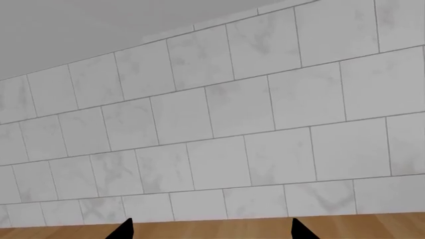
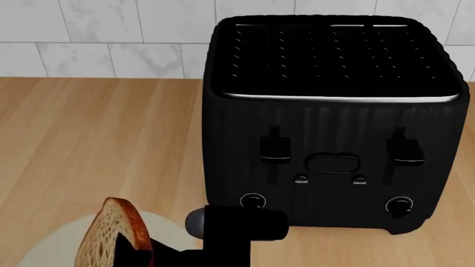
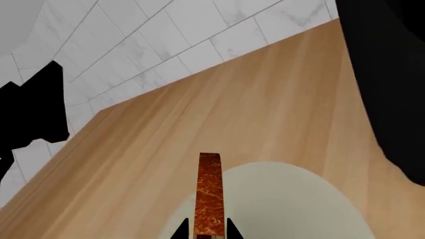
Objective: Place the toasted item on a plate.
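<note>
toasted item (image 2: 113, 236) – upright, edge-on | plate (image 3: 299, 199) – off-white, beneath

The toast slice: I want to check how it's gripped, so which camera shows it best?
The head view: the toast slice shows its porous face and crust, upright over the plate. The right wrist view shows only its crust edge between the right hand's fingertips. The left wrist view misses it.
</note>
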Robot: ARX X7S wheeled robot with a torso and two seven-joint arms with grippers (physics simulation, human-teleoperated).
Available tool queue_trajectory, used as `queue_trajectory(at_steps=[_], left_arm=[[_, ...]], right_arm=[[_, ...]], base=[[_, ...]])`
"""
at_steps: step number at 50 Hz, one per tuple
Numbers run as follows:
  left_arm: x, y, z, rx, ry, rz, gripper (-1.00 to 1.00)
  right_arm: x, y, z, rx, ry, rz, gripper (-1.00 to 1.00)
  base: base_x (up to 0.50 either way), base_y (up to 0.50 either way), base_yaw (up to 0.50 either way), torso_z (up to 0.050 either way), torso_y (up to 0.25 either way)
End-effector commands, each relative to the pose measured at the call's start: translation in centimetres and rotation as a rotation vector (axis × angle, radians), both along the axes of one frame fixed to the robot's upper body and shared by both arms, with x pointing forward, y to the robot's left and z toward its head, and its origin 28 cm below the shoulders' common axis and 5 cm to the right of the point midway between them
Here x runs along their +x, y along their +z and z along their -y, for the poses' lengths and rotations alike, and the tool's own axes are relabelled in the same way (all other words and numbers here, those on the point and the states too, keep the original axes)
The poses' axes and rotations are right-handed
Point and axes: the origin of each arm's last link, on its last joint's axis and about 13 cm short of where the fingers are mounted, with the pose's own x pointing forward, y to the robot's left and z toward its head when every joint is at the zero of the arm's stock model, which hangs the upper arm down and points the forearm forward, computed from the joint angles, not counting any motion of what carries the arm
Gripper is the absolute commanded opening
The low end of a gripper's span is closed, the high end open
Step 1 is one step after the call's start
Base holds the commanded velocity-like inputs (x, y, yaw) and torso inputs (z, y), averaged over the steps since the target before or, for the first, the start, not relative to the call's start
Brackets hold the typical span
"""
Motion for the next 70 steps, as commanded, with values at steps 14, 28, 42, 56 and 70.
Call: queue_trajectory(at_steps=[14, 28, 42, 56, 70], left_arm=[[0.0, 0.1, 0.0, 0.006, 0.001, -0.002, 1.0], [-0.2, 0.1, -0.1, 0.005, -0.003, -0.003, 1.0], [0.1, 0.1, 0.1, 0.004, -0.007, -0.004, 1.0], [0.2, 0.2, 0.2, 0.006, -0.011, -0.002, 1.0], [0.2, 0.2, 0.3, 0.006, -0.015, -0.004, 1.0]], right_arm=[[-0.1, -0.4, 0.1, -0.013, 0.005, 0.008, 1.0], [0.4, -0.9, 0.6, -0.123, -0.041, 0.05, 1.0], [0.6, -0.5, 0.7, -0.166, -0.055, 0.084, 1.0], [0.4, 0.2, 1.1, -0.173, -0.075, 0.117, 1.0], [-1.5, 5.9, 2.6, -0.21, -0.125, 0.339, 1.0]], base=[[0.0, 0.0, 0.0, 0.0, 0.0], [0.0, 0.0, 0.0, 0.0, 0.0], [0.0, 0.0, 0.0, 0.0, 0.0], [0.0, 0.0, 0.0, 0.0, 0.0], [0.0, 0.0, 0.0, 0.0, 0.0]])
